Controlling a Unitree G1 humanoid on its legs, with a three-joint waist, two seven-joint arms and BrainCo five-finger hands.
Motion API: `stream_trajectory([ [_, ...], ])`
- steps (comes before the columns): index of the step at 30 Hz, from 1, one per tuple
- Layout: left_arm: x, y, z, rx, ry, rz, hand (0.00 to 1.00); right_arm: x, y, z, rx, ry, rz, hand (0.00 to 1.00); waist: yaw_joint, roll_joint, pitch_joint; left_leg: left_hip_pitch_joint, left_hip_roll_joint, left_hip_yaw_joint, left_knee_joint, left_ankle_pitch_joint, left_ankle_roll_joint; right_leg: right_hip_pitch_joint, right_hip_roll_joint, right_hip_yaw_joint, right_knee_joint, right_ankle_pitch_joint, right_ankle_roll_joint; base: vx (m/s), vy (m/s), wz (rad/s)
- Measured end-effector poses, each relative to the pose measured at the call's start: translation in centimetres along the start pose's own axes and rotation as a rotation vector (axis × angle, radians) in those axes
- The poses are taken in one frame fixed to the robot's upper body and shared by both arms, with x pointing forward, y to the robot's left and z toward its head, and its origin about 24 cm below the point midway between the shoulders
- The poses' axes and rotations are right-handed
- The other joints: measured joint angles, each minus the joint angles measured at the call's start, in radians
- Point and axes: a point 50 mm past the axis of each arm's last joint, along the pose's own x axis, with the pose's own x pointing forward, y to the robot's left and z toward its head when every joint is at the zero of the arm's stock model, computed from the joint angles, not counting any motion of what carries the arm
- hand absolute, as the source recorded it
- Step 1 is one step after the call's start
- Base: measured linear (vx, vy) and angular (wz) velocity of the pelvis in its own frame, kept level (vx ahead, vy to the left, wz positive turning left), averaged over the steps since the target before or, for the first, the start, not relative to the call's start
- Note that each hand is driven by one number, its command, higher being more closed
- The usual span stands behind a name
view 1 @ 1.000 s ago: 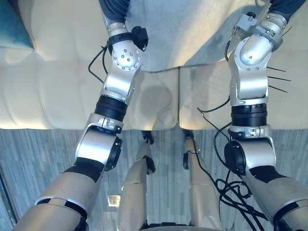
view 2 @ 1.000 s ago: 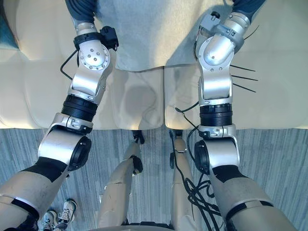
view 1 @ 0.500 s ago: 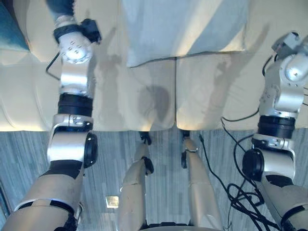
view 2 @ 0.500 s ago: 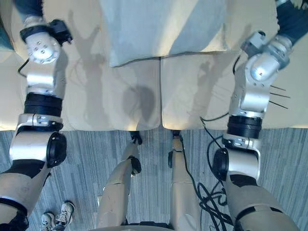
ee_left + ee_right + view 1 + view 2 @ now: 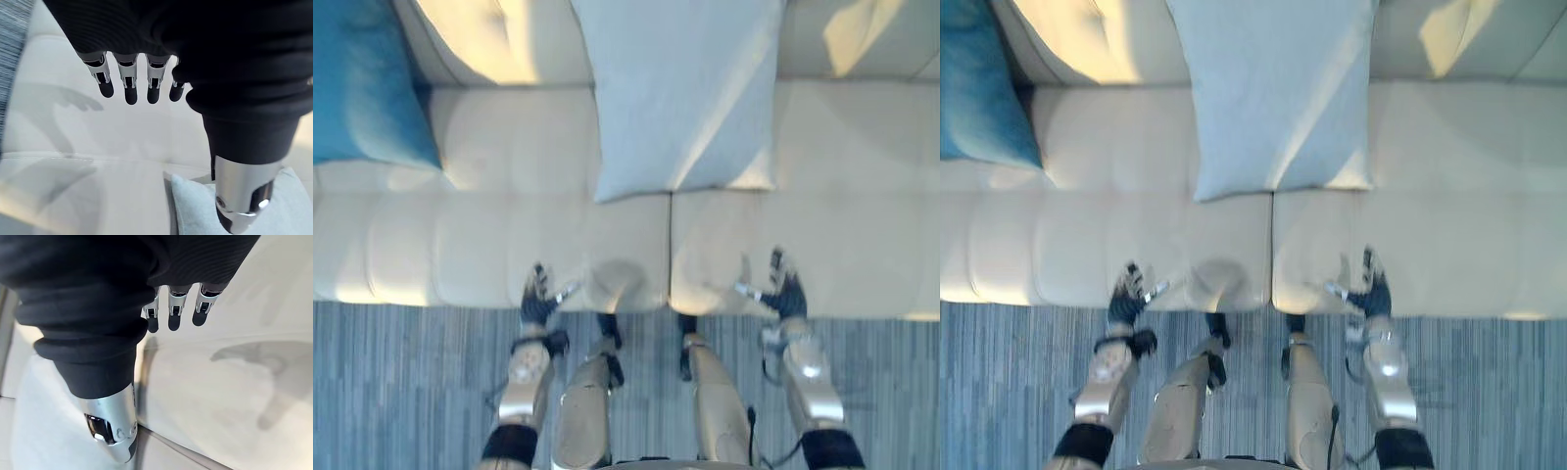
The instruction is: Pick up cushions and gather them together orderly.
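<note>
Pale grey cushion [image 5: 680, 93] stands mid-sofa, leaning on the backrest, its near edge right over the seam [image 5: 671, 245] between the two seat pads. Blue cushion [image 5: 362, 88] sits at the far left, well apart from it. So nothing is gathered yet; I read this as the gap between picks, with neither cushion in hand.

Left hand [image 5: 538, 299] and right hand [image 5: 785, 294] hang low at the near edge of the seat, one either side of the seam. Fingers are straight and spread, holding nothing, and the wrist views agree.

Next move, my guess: reach far left for the blue one, grip it from both sides, bring it beside the grey one and stand it the same way.

Both cushions are soft, square and plump, in woven fabric, so they'll likely sag if held by one corner. Sofa [image 5: 460, 235] is cream, smooth and padded, with shallow tufts. Striped grey-blue carpet [image 5: 401, 382] lies in front.
</note>
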Motion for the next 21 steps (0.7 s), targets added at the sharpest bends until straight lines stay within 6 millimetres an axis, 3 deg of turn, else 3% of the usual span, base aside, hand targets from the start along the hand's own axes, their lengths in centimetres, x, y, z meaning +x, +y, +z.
stream_trajectory([
  [3, -3.1, 1.8, -5.9, 0.087, 0.238, -0.001, 0.0, -3.7, -0.9, -5.8, -0.087, 0.238, 0.023, 0.0, 0.006, -0.005, -0.119, 0.106, -0.004, -0.002, -0.022, -0.018, -0.009, 0.118, -0.004, -0.017, -0.045, -0.015, 0.006, 0.13, 0.01, 0.01],
  [6, -5.0, 2.7, -9.1, 0.122, 0.392, -0.012, 0.0, -5.8, -1.8, -9.2, -0.098, 0.396, -0.001, 0.0, 0.005, -0.015, -0.176, 0.195, -0.01, -0.004, -0.064, -0.019, -0.011, 0.21, -0.005, -0.027, -0.093, -0.016, 0.007, 0.09, 0.023, 0.03],
  [8, -5.7, 3.0, -10.2, 0.153, 0.453, -0.024, 0.0, -6.6, -2.4, -10.6, -0.092, 0.472, -0.015, 0.0, 0.005, -0.02, -0.198, 0.232, -0.012, -0.004, -0.08, -0.019, -0.011, 0.25, -0.005, -0.028, -0.112, -0.015, 0.009, 0.05, 0.023, -0.01],
  [12, -6.7, 4.1, -11.3, 0.17, 0.51, -0.006, 0.0, -7.8, -3.0, -12.2, -0.084, 0.57, -0.041, 0.0, 0.006, -0.03, -0.208, 0.303, -0.018, 0.021, -0.104, -0.019, -0.011, 0.301, -0.004, -0.006, -0.134, -0.007, 0.016, 0.02, 0.023, -0.14],
  [16, -6.3, 4.7, -11.0, 0.183, 0.503, 0.004, 0.0, -7.3, -2.4, -12.3, -0.074, 0.585, -0.032, 0.0, 0.006, -0.039, -0.206, 0.267, -0.011, 0.05, -0.071, -0.024, -0.008, 0.272, 0.001, 0.032, -0.146, 0.032, 0.032, -0.02, 0.014, -0.31],
  [18, -5.1, 4.6, -10.1, 0.187, 0.459, 0.002, 0.0, -6.9, -2.0, -12.1, -0.067, 0.575, -0.025, 0.0, 0.008, -0.039, -0.205, 0.176, 0.025, 0.059, 0.028, -0.048, 0.009, 0.211, 0.015, 0.034, -0.137, 0.09, 0.091, -0.12, -0.001, -0.24],
  [19, -4.6, 4.5, -9.4, 0.169, 0.426, 0.013, 0.0, -6.5, -1.6, -12.0, -0.06, 0.571, -0.017, 0.0, 0.019, -0.019, -0.19, 0.16, 0.068, 0.066, 0.048, -0.059, 0.022, 0.183, 0.029, 0.009, -0.032, 0.067, 0.067, -0.16, -0.012, -0.16],
  [20, -4.3, 4.6, -8.9, 0.172, 0.403, 0.015, 0.0, -6.7, -1.2, -12.1, -0.048, 0.58, -0.013, 0.0, 0.011, -0.032, -0.184, 0.162, 0.069, 0.051, 0.067, -0.059, 0.023, 0.156, -0.005, -0.006, 0.243, -0.043, 0.015, -0.11, -0.033, 0.04],
  [21, -4.2, 4.7, -8.8, 0.174, 0.398, 0.015, 0.0, -7.0, -1.1, -12.4, -0.046, 0.591, -0.013, 0.0, 0.009, -0.028, -0.181, 0.161, 0.068, 0.042, 0.075, -0.061, 0.025, 0.161, -0.02, -0.003, 0.327, -0.064, 0.028, -0.11, -0.052, 0.37],
])
